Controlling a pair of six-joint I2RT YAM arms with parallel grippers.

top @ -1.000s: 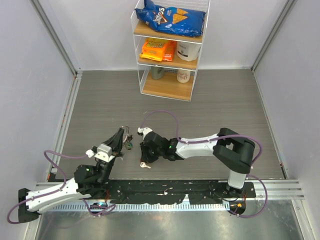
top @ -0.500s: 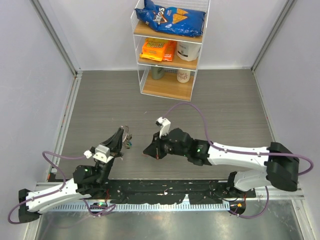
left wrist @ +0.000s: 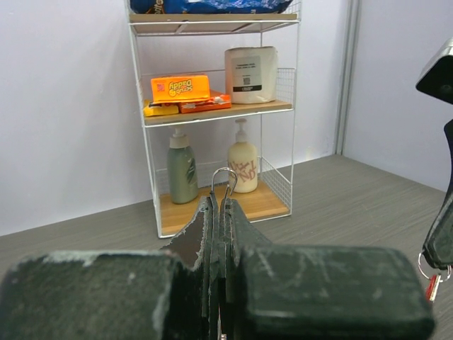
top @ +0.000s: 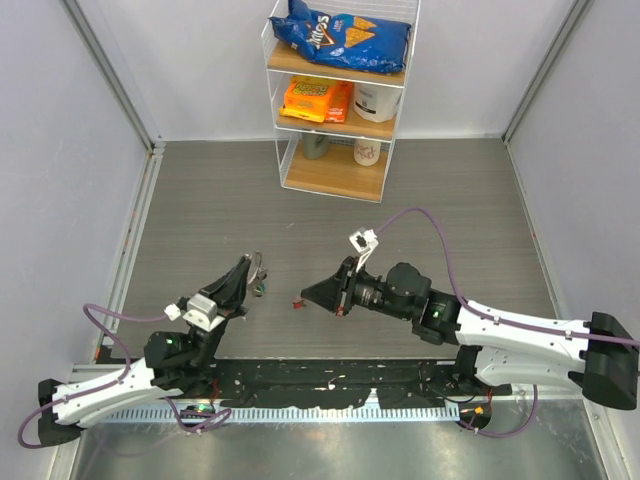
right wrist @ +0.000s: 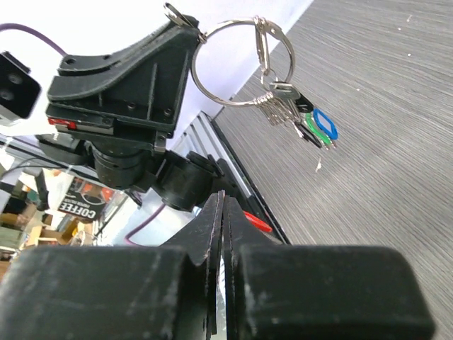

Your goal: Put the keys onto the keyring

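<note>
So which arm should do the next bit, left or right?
Right, probably. The right gripper is shut on the red key, near the keyring. The left gripper is busy holding that keyring up, blue and green keys hanging on it.

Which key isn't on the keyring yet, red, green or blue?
The red key, pinched in the right end effector. The blue key and green key already hang from the keyring, which the left end effector holds.

From above and behind the arm bases, the top camera looks steeply down. The left wrist camera sights low toward the shelf rack (left wrist: pixel 212 111), shared with the top view. The right wrist camera closely faces the left gripper (right wrist: pixel 180 18) and keyring (right wrist: pixel 262 42).
</note>
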